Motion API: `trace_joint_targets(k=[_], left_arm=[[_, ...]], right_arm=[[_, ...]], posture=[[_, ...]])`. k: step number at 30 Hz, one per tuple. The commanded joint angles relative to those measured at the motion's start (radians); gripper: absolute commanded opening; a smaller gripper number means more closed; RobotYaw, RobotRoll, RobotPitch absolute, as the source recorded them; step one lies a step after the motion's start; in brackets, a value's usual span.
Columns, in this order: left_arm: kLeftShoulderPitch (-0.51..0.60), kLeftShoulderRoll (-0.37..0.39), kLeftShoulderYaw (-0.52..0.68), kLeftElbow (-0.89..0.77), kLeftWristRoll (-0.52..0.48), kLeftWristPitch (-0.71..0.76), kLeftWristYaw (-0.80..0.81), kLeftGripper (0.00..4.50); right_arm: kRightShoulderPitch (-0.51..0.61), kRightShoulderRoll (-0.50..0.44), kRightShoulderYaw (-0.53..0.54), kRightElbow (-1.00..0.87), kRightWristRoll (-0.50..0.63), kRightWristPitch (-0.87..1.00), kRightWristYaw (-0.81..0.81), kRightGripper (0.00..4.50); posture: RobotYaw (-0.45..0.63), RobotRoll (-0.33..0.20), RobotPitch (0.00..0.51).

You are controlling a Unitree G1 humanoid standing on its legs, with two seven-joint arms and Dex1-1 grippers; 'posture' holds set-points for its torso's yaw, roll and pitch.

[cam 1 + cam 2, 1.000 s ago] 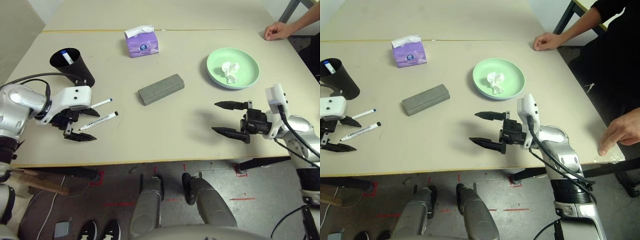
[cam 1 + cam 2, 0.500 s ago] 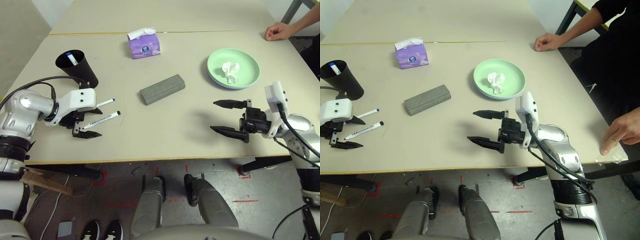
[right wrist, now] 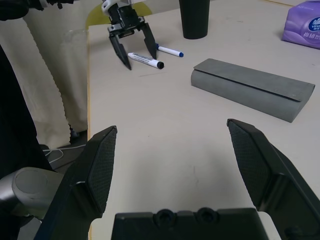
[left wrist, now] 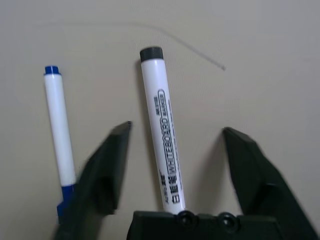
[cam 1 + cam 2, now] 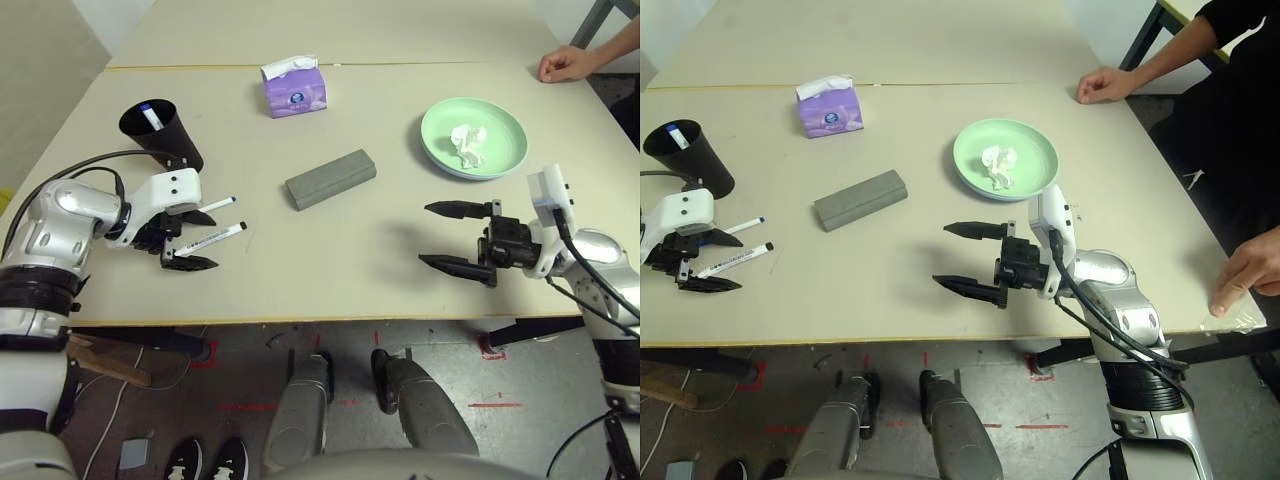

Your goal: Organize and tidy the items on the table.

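Black-capped slim white marker pen lies flat on pale beige matte table, near black pen cup | axis: cap away from left gripper, barrel runs between its part-open, empty jaws | risk: closing jaw may nudge blue-capped white marker just beside, apparently untouched | right gripper wide, empty.

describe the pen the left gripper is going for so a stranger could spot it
On the table's left side, just in front of the black cup, two white pens lie side by side. It is the nearer one, between the left gripper's open fingers: black cap, not blue like its neighbour.
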State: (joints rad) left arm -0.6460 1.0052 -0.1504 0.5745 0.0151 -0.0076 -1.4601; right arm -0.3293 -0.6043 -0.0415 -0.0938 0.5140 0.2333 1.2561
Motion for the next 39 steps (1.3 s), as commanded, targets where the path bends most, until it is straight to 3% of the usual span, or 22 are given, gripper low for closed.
trace_joint_targets(k=[1, 7, 13, 18, 23, 29, 39], left_arm=[[0.019, -0.019, -0.023, 0.012, 0.019, -0.001, 0.004, 2.26], [0.02, -0.018, -0.014, 0.005, 0.01, 0.004, 0.004, 0.29], [0.037, -0.006, 0.001, -0.017, -0.014, 0.028, -0.015, 0.27], [0.048, 0.023, 0.067, -0.117, -0.141, 0.194, -0.116, 0.27], [0.002, 0.078, 0.162, -0.202, -0.335, 0.462, -0.154, 0.27], [-0.074, 0.063, 0.334, -0.208, -0.469, 0.629, -0.03, 0.27], [-0.145, 0.03, 0.546, -0.181, -0.555, 0.61, 0.242, 0.27]], right_arm=[[0.011, -0.01, 0.005, -0.02, 0.012, 0.011, -0.002, 4.5], [-0.006, -0.01, 0.003, -0.015, 0.012, 0.014, -0.003, 4.5], [-0.027, -0.01, 0.002, 0.004, 0.008, 0.012, -0.002, 4.5], [-0.026, -0.007, 0.002, 0.012, 0.011, 0.014, -0.002, 4.5], [-0.028, -0.01, 0.004, 0.012, 0.027, 0.036, 0.009, 4.5], [-0.081, 0.038, -0.05, 0.033, 0.073, 0.092, -0.105, 4.5], [-0.076, 0.081, -0.077, 0.018, 0.057, 0.102, -0.278, 4.5]], posture=[[-0.1, 0.0, 0.245], [-0.1, 0.0, 0.236], [-0.09, 0.0, 0.234], [-0.07, 0.0, 0.236], [-0.06, 0.0, 0.236], [-0.04, 0.0, 0.236], [-0.01, 0.0, 0.236]])
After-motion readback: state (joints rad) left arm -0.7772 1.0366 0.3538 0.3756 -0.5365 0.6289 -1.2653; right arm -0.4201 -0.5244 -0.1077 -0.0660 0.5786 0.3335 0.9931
